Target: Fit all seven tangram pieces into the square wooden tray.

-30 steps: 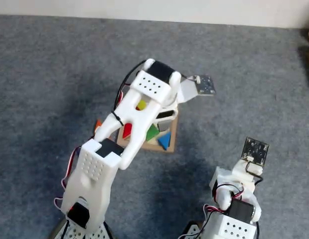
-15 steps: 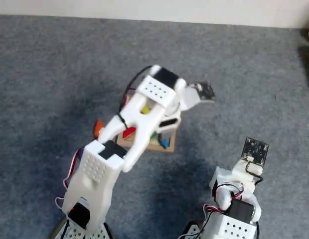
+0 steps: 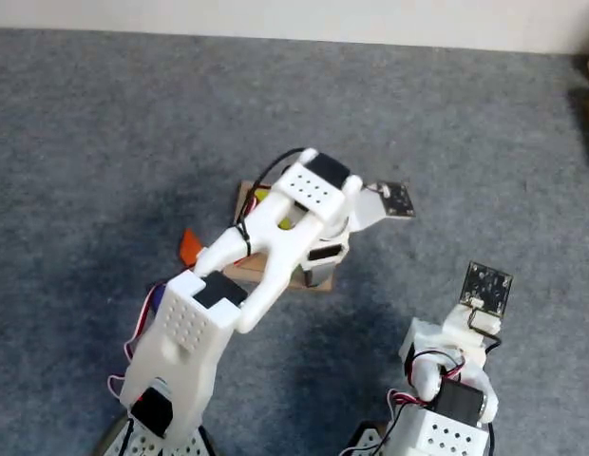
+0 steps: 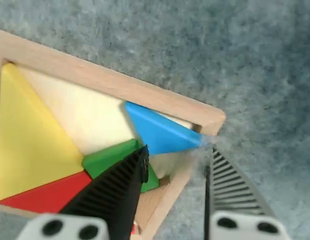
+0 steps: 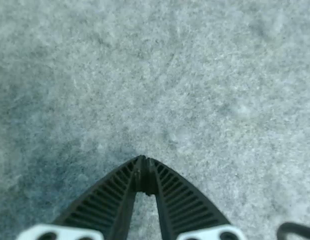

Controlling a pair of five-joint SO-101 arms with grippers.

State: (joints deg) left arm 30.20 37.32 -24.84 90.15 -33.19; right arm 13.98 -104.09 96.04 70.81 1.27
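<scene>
Now the left gripper (image 4: 177, 152) is held partly open over the square wooden tray's (image 4: 120, 85) corner.
A blue triangular piece (image 4: 157, 132), seemingly tilted, is seen at that corner; the right gripper (image 5: 145, 172) is pressed shut above grey carpet (image 5: 195, 75).

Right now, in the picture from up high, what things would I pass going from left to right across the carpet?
You'd pass the orange piece → the wooden tray → the right arm. The left arm lies across the tray, so it has no clear place in the line.
</scene>
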